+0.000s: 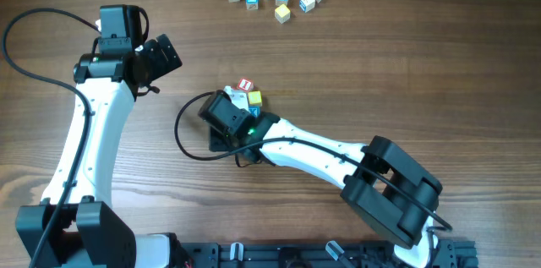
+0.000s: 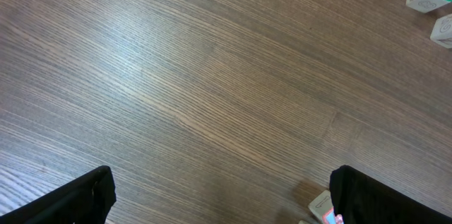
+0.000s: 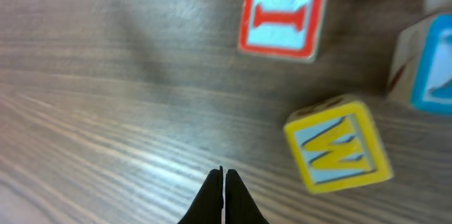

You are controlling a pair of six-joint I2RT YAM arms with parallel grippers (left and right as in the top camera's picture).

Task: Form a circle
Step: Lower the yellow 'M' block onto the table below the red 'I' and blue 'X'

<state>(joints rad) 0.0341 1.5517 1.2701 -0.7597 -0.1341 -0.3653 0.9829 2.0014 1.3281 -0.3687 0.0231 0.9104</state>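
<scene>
Right fingers (image 3: 214, 199) near yellow W cube (image 3: 337, 144)

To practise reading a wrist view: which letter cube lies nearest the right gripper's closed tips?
The yellow-framed W cube, just beside the right gripper; the red-framed I cube and the blue-framed cube lie farther off.

bare table (image 3: 106, 75) left, cubes (image 3: 337, 152) perhaps blocking right
</scene>
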